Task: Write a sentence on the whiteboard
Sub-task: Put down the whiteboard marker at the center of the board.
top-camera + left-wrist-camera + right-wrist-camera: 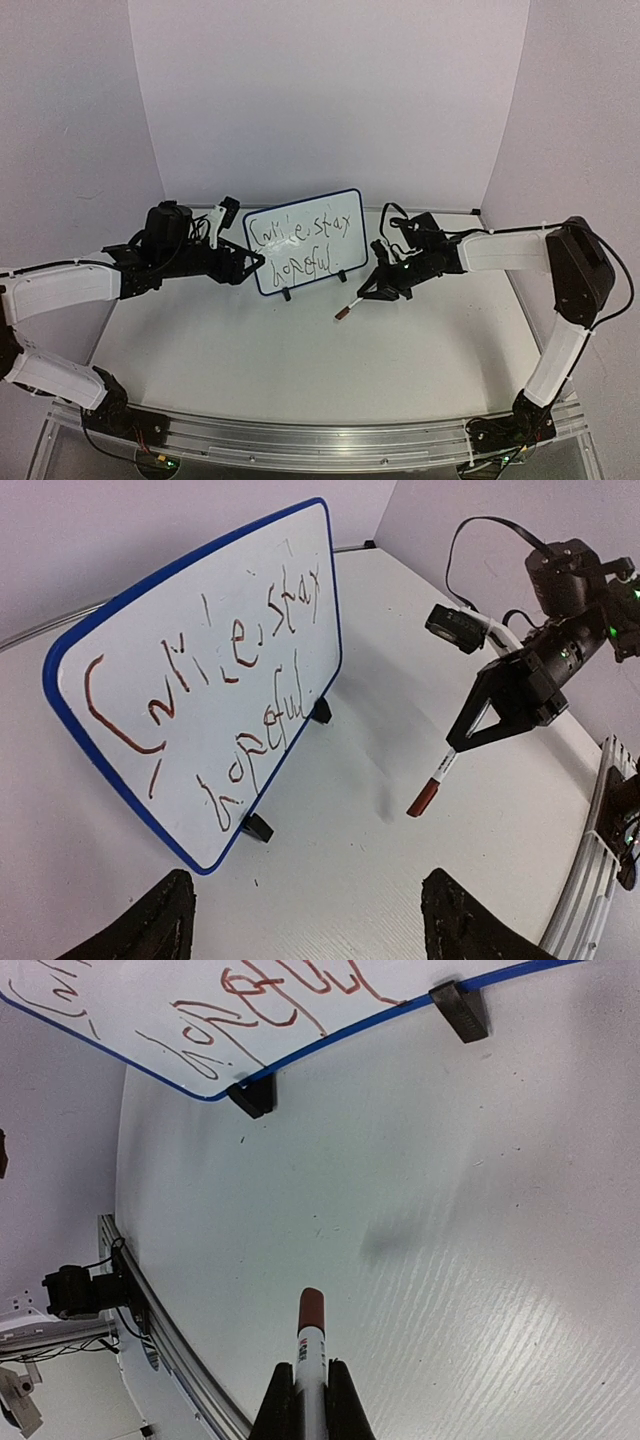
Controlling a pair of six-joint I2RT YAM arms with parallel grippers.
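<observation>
Two scrawled lines, the sentence (pixel 305 245), are borne by one glossy blue-framed whiteboard (pixel 347 262) centred on the table (pixel 200 350). At its 4 o'clock one red-capped marker (pixel 352 303) is clamped by the right gripper (pixel 372 290); the left gripper (pixel 255 262) is splayed, empty.

Bright, even light; soft faint shadows.

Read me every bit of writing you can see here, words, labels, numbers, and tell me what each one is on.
"Smile, stay": upper line of the sentence handwritten on the whiteboard; the scrawled first letter looks more like a C.
"hopeful": lower line on the same board.
The marker has a printed label, but it is too small to read.
No other text shows.
</observation>
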